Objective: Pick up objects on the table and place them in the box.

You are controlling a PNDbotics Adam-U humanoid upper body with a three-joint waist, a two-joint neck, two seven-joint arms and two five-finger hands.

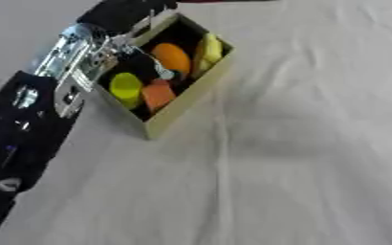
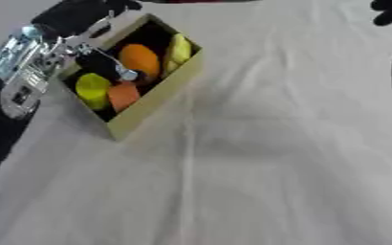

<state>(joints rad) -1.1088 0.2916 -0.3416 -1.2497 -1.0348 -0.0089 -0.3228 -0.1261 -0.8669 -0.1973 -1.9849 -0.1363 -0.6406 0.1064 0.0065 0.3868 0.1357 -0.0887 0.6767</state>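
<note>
Left hand reaches into tan cardboard box, finger state unclear, probably releasing among orange and yellow pieces.

The table wears a pale matt cloth, creased in soft folds. The box looks like plain tan cardboard, dull, with a dark inside. The things in it seem smooth plastic: an orange ball with a slight sheen, a yellow cylinder, an orange block, a yellow curved piece. The left arm shows bright polished metal above matt black casing.
</note>
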